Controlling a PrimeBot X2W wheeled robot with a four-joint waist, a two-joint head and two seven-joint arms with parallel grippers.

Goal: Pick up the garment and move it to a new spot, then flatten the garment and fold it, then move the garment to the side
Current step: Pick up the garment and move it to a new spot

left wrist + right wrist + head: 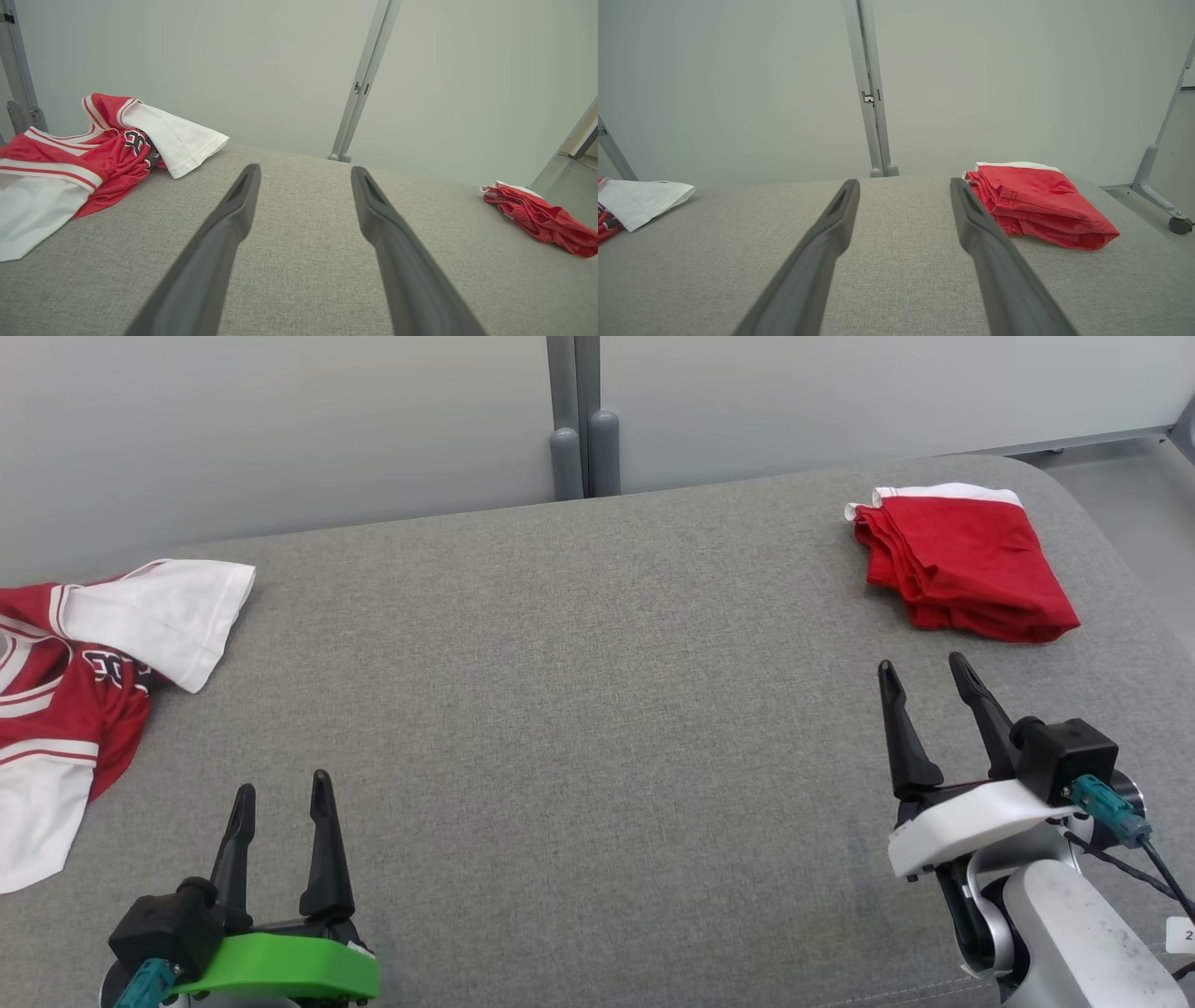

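The left gripper (283,784), open and empty like the right gripper (922,663), is the nearer one to the crumpled jersey (84,700), which lies ahead-left of it at the left edge of the grey surface (579,709), well apart.

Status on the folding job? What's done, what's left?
Done: the red garment looks folded, lying at the far right of the table. In hand: nothing; left gripper and right gripper are both open and empty. Left: the red-and-white jersey lies crumpled at the left edge, not yet picked up.
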